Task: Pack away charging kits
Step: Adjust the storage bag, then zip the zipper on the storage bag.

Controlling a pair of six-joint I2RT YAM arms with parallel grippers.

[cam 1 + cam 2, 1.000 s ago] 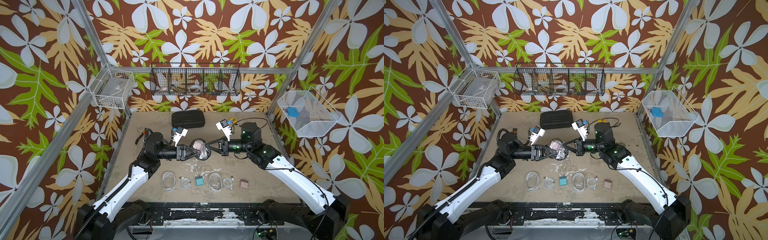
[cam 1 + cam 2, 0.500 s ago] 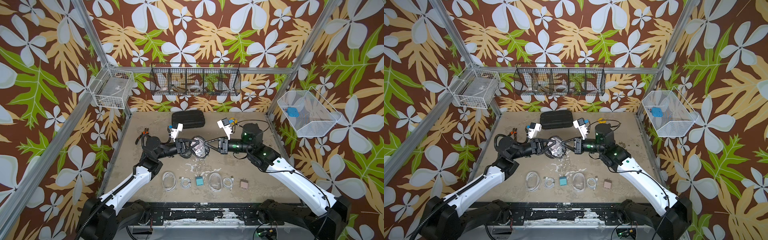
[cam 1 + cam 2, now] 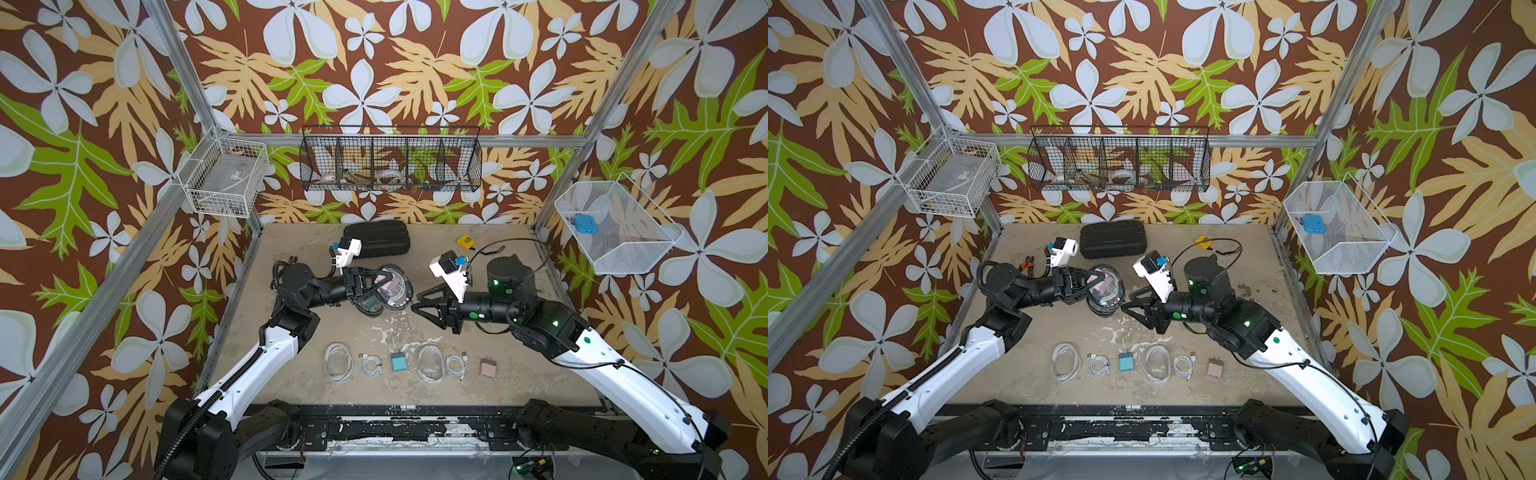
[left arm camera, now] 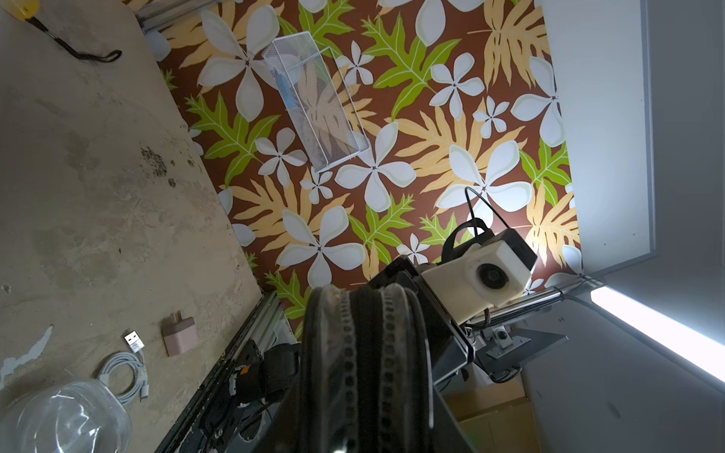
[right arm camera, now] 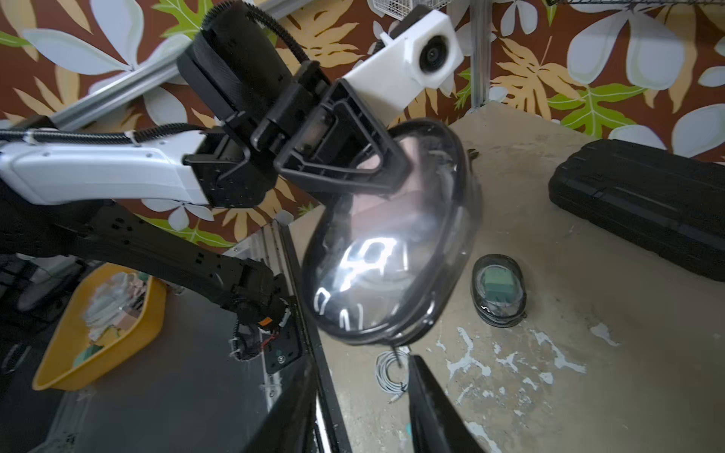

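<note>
My left gripper is shut on a black-rimmed oval case holding a pink plug, lifted off the table and tilted on edge; its zipper teeth fill the left wrist view. My right gripper stands open just right of that case, whose zipper pull dangles near the fingertips. A second black-rimmed case with a teal plug inside lies on the table below. Along the front lie a clear case, a white cable, a teal plug, another clear case, a cable and a pink plug.
A large black ribbed case lies at the back, with a yellow object on a black strap to its right. A black wire basket hangs on the back wall, white baskets at left and right.
My left gripper closed on the black-rimmed case and turned it onto its edge, lifting it. My right gripper went from shut to open and drew slightly back from the case.
</note>
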